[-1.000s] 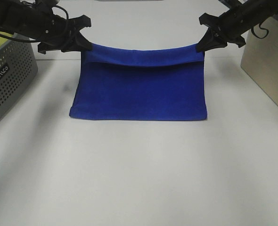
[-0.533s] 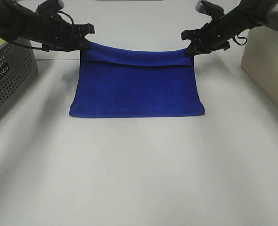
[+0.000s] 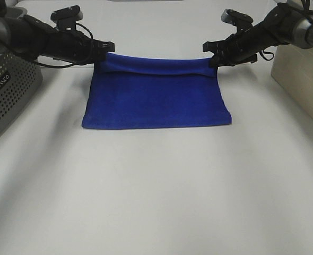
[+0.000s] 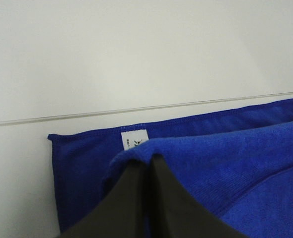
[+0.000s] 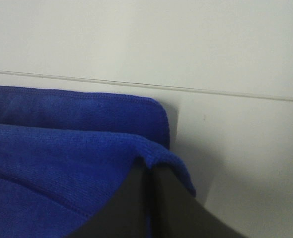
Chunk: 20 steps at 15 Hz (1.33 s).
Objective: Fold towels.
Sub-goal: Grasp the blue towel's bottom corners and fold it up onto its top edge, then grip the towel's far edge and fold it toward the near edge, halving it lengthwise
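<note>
The royal-blue towel (image 3: 156, 98) lies folded over on the white table, its upper layer drawn toward the far edge. My left gripper (image 3: 101, 53) is shut on the upper layer's far left corner. My right gripper (image 3: 213, 54) is shut on its far right corner. In the left wrist view the shut fingers (image 4: 146, 171) pinch the blue edge just above the lower layer, whose small white tag (image 4: 134, 142) shows. In the right wrist view the shut fingers (image 5: 149, 171) pinch the blue edge (image 5: 87, 148) above the lower layer's corner.
A grey perforated basket (image 3: 5, 93) stands at the left, holding something yellow-green. A beige box (image 3: 302, 74) stands at the right. A seam in the table (image 4: 136, 109) runs just beyond the towel's far edge.
Both grippers have carried the upper layer's edge farther back and lower, almost onto the far edge of the lower layer. The right gripper has moved inward to the left.
</note>
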### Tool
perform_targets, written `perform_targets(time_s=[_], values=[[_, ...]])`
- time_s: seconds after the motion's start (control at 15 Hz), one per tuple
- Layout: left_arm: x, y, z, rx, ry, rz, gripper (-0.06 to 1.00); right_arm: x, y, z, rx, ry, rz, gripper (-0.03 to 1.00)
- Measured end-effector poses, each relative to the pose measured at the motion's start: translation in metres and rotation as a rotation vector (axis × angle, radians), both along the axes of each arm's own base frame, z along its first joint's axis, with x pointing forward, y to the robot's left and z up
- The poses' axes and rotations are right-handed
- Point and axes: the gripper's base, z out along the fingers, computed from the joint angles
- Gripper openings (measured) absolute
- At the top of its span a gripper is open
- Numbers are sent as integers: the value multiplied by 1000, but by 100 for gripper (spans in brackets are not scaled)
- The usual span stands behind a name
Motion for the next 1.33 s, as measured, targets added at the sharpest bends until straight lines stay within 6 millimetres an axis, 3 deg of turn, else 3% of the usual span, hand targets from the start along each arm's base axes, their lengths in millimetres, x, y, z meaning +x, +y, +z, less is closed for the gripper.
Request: perform_targets(time_s=[0.13,0.27,0.53,0.67,0.93,1.13,1.33], values=[[1,-2,-9,12,0,16,1,0,0,0,0,-2,-2,2],[3,1,-8,25,-26,52,11,0,0,0,-2,-3,0,14],[4,2,-8,23,-30,62,58,0,0,0,-1,2,2,62],[4,2,-5,21,-33,61,74,-6,1,6,-16,49,54,68],[-2,24,7,-121,110,-4,78,-31,2,37,-55,257,146,70],[-18,41,-6,-174,390,-47,78,-43,2,38,-44,392,178,70],[-32,41,-13,-169,581,-49,78,-44,-1,36,-62,428,128,70]])
